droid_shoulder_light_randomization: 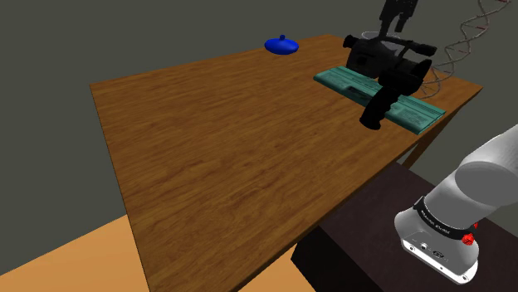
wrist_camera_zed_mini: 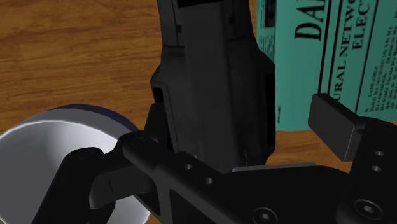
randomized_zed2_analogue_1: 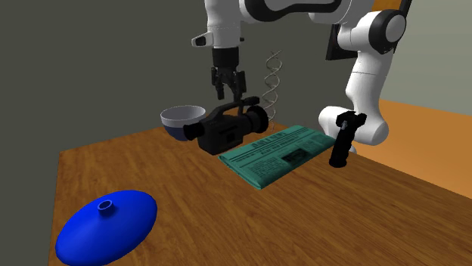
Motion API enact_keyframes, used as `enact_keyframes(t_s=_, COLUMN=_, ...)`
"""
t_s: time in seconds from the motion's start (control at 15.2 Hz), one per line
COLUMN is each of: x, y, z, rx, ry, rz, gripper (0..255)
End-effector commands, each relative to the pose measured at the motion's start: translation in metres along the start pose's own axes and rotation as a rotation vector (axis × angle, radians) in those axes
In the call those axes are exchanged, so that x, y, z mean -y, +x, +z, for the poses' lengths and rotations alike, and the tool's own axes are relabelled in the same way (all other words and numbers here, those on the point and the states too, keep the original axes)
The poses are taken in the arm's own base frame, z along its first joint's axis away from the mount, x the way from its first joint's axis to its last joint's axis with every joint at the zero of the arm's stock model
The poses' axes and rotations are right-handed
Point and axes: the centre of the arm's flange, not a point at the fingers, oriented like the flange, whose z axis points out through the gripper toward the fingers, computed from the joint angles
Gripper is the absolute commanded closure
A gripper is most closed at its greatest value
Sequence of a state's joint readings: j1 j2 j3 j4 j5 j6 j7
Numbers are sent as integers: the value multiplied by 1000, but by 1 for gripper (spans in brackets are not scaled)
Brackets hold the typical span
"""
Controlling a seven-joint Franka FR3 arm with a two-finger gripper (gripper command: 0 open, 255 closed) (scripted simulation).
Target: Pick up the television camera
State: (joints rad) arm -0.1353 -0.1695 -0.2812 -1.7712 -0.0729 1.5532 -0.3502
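stand (droid_shoulder_light_randomization: 373, 249): dark box at the near corner of the table (droid_shoulder_light_randomization: 232, 166), wood grain top.

arm (randomized_zed2_analogue_1: 367, 83): rises from the stand, bends over at the top and crosses above the table. wrist hangs vertical, so the pincer (randomized_zed2_analogue_1: 229, 94) points straight down.

black handle-like object (randomized_zed2_analogue_1: 344, 140): stands tilted on the table near the arm's lower links, just past the end of the teal newspaper (randomized_zed2_analogue_1: 272, 159) and well apart from the camera. cannot name it more closely.

newspaper lies flat on the table, print side up.

television camera (randomized_zed2_analogue_1: 227, 130): black, long body, grip bar on top. sits at the newspaper's end away from the arm's lower links, lens end beside its long edge. cannot tell whether its underside touches the table.

pincer: directly over the camera, fingertips down at the top bar. in the wrist view its fingers (wrist_camera_zed_mini: 334, 124) stand wide apart, straddling the camera body (wrist_camera_zed_mini: 210, 76). a strip of newspaper (wrist_camera_zed_mini: 318, 57) shows between the one finger and the body. the other finger lies close along the camera's side, contact not resolved. read as spread, not clasping.

bowl (randomized_zed2_analogue_1: 181, 117): dark blue outside, plain white inside, just beyond the camera.

blue domed object (droid_shoulder_light_randomization: 282, 45): short neck on top, at the table edge farthest from the stand, well apart from the rest.

grey double-helix model (randomized_zed2_analogue_1: 272, 79): upright behind the newspaper.
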Motion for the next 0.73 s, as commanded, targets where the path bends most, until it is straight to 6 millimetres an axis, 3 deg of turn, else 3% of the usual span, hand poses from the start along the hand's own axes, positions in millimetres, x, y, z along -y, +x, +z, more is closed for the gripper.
enact_keyframes(t_s=0.0, x=-1, y=2, z=10, rx=0, ry=-1, rz=-1, gripper=0)
enact_keyframes(t_s=0.2, x=-1, y=3, z=25, rx=0, ry=-1, rz=-1, gripper=0)
enact_keyframes(t_s=0.4, x=-1, y=3, z=28, rx=0, ry=-1, rz=-1, gripper=0)
enact_keyframes(t_s=0.46, x=-1, y=3, z=28, rx=0, ry=-1, rz=-1, gripper=255)
enact_keyframes(t_s=0.66, x=-2, y=3, z=28, rx=0, ry=-1, rz=-1, gripper=255)
